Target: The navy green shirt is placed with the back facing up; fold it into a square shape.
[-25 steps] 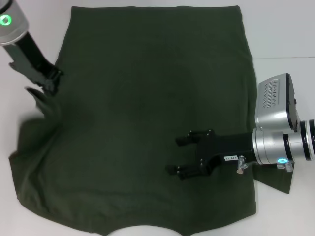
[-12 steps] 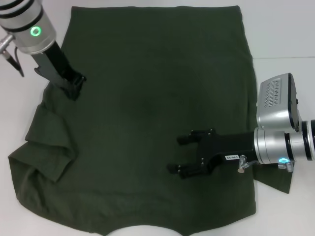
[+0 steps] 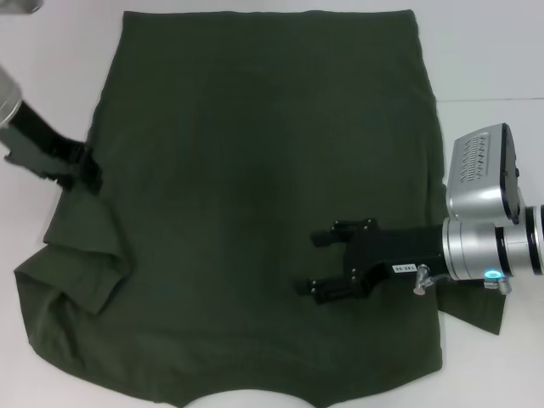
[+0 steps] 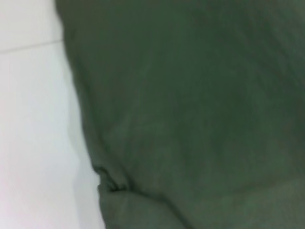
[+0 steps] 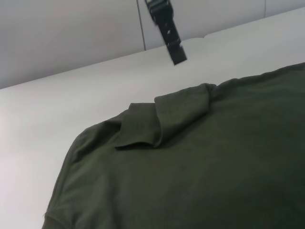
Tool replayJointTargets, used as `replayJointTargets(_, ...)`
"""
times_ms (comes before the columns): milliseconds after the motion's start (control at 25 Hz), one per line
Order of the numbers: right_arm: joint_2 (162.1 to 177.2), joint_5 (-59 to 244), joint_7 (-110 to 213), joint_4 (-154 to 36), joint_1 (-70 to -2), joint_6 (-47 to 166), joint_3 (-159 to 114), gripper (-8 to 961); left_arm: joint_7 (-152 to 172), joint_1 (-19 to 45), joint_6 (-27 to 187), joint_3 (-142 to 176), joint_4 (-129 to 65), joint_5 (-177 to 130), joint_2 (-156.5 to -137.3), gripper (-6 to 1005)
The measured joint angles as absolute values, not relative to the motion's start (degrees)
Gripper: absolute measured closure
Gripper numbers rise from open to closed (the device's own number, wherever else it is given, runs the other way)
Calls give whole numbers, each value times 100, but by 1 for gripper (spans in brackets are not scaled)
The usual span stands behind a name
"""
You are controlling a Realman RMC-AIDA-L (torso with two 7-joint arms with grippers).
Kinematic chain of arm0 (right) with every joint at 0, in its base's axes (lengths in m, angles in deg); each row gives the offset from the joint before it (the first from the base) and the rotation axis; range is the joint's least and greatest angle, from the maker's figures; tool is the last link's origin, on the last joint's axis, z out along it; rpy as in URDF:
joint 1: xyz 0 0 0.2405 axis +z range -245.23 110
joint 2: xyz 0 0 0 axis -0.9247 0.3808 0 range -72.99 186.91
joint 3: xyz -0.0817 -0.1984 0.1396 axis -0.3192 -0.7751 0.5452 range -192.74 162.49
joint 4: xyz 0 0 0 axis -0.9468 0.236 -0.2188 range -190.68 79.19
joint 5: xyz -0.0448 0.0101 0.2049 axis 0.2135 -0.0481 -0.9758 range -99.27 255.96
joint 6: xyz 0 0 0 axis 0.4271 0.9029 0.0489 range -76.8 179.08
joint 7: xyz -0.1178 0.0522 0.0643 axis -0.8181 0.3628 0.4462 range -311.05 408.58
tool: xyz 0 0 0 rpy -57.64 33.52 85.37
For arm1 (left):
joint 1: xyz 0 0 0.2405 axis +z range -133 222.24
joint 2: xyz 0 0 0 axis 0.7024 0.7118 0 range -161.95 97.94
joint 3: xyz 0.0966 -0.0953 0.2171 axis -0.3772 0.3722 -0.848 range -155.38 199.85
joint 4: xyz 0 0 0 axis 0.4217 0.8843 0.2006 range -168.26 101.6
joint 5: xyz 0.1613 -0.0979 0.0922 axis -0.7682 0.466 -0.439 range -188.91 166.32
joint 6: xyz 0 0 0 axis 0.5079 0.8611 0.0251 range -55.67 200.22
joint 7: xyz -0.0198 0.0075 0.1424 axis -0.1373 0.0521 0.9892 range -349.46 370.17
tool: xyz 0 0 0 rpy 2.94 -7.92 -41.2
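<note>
On the white table (image 3: 484, 51), we see the navy green shirt (image 3: 255, 170) spread back-up across most of the surface, its hem toward the far edge and its collar end nearest us. The body lies flat. Since half a second ago the left sleeve (image 3: 81, 255) has stayed where it was dropped: folded partway in over the body, rumpled rather than crisp, as the right wrist view also shows (image 5: 162, 121). The right sleeve is mostly hidden under the right arm, with only a corner showing beyond the side seam.

What has changed is the left gripper (image 3: 81, 166): a moment ago it stood over the shirt's left edge farther up, and now it has pulled outward and sits just at that edge, holding no cloth that we can see; whether its fingers are apart we cannot tell. The right gripper (image 3: 331, 263) hovers over the shirt's lower right area as before, fingers spread, gripping nothing.

We judge the left sleeve fold as released but loose, so it may need tidying before the next folds.
</note>
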State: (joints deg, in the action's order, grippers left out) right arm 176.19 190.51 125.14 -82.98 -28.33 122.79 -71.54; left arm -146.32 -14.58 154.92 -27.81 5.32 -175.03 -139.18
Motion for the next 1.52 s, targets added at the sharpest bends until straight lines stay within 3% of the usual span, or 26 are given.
replayJointTargets(80, 17615, 19048, 12514, -8299, -2833, 12280, -7154, 44, -14632, -1199, 15159, -2494, 490, -17482, -13990, 557)
replayJointTargets(560, 17593, 19059, 12511, -8311, -2795, 12269, -7190, 45, -14644, -897, 14347, -2155, 175, -17470, -14155, 354)
replayJointTargets(760, 17587, 19059, 12510, -8311, -2800, 12213, -7200, 46, -14676, -796, 14159, -2153, 181, -17485, -14163, 150)
replayJointTargets(1520, 17621, 19062, 12515, -8301, -2780, 12146, -7208, 47, -14599, -492, 13790, -2135, 135, -17486, -14242, 156)
